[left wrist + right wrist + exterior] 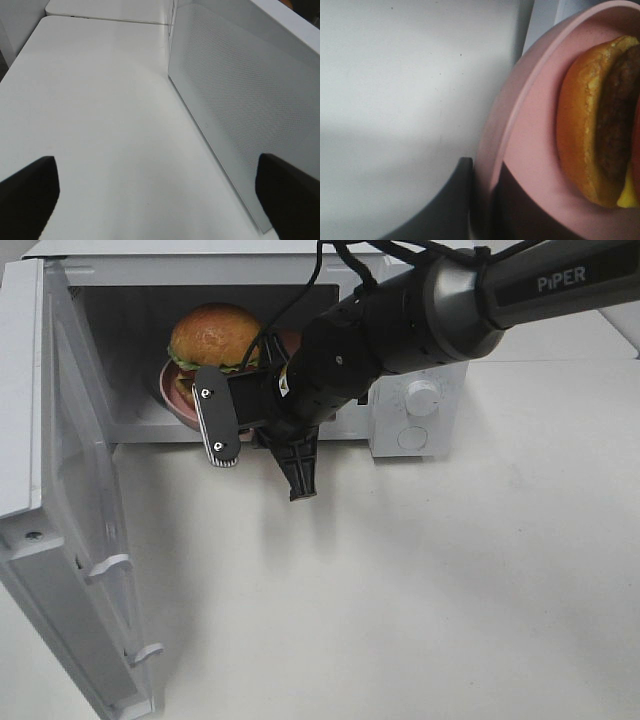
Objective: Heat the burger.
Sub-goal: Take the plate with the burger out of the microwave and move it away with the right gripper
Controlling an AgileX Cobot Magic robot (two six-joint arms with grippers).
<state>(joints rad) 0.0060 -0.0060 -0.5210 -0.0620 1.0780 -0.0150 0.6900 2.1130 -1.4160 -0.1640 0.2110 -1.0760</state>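
Observation:
The burger (215,335) (590,125), with its glossy golden bun, lies on a round pink plate (168,390) (535,125) inside the open microwave (430,425). My right arm reaches across from the right to the oven's mouth. Its gripper (485,200) is shut on the plate's near rim, one dark finger (450,205) outside the rim and the other on the plate's inner face. In the exterior high view the wrist hides those fingertips. My left gripper (160,200) is open, with nothing between its fingers, over the white table beside the microwave door (240,100).
The microwave door (70,490) hangs open to the left and reaches toward the table's front edge. The knob panel (420,395) lies right of the cavity. The white table (420,590) stretches in front of the oven.

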